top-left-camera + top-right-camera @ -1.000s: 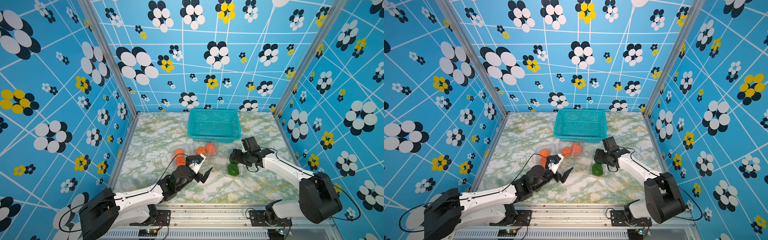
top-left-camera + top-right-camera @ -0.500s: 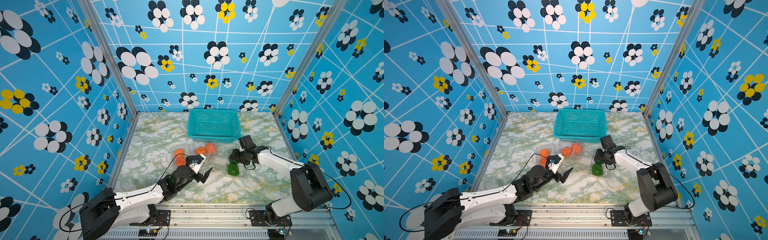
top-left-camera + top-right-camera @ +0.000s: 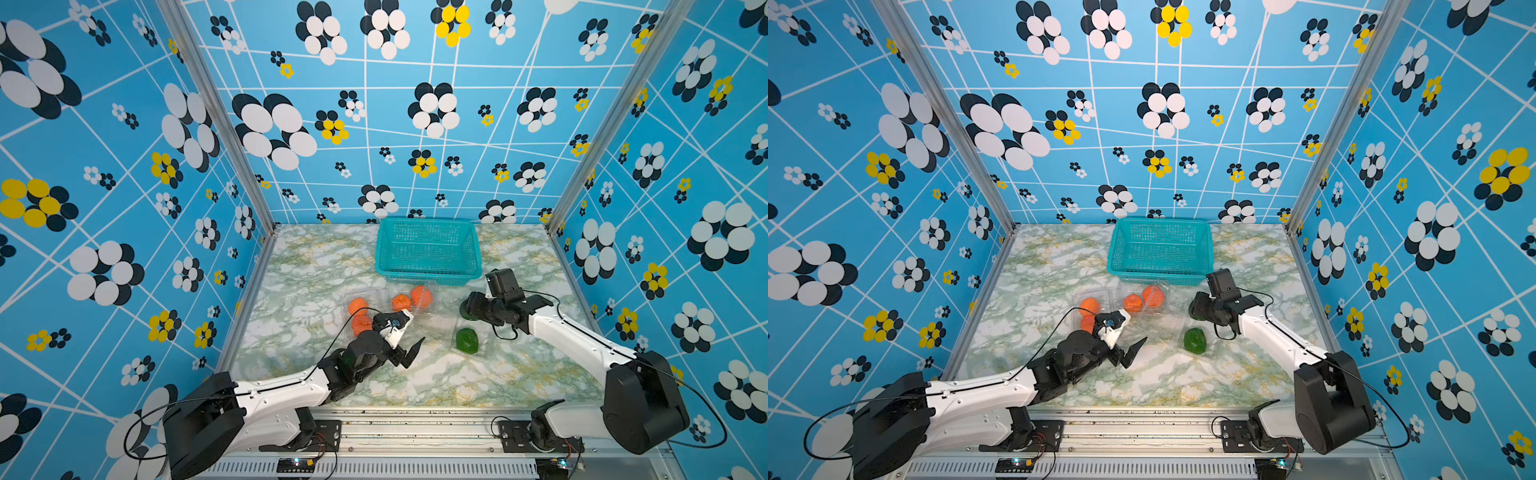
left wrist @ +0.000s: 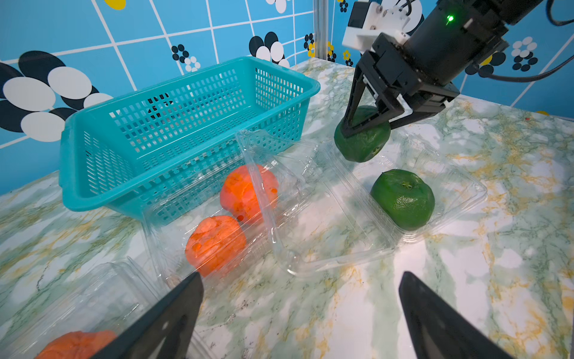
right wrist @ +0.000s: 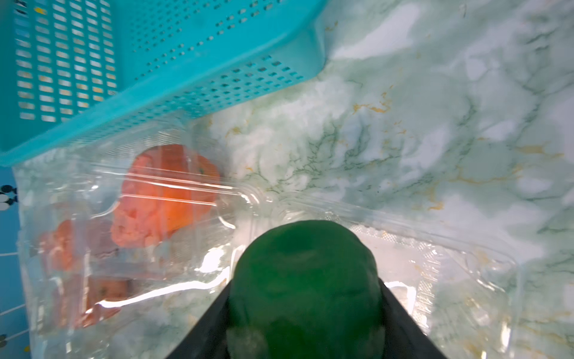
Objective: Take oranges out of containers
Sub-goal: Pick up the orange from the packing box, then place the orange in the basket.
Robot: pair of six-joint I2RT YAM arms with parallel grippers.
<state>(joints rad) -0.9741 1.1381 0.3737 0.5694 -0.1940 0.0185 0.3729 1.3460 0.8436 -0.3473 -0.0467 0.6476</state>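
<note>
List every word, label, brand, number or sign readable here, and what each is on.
None readable.
No print shows on the teal basket, the clear containers, the oranges or the green fruit.
The small circuit boards at the front are too small to show any markings.

No text, label, brand or number can be read in any view. The teal basket point(image 3: 428, 249) and the clear containers point(image 4: 326, 223) carry no legible writing or sticker.
</note>
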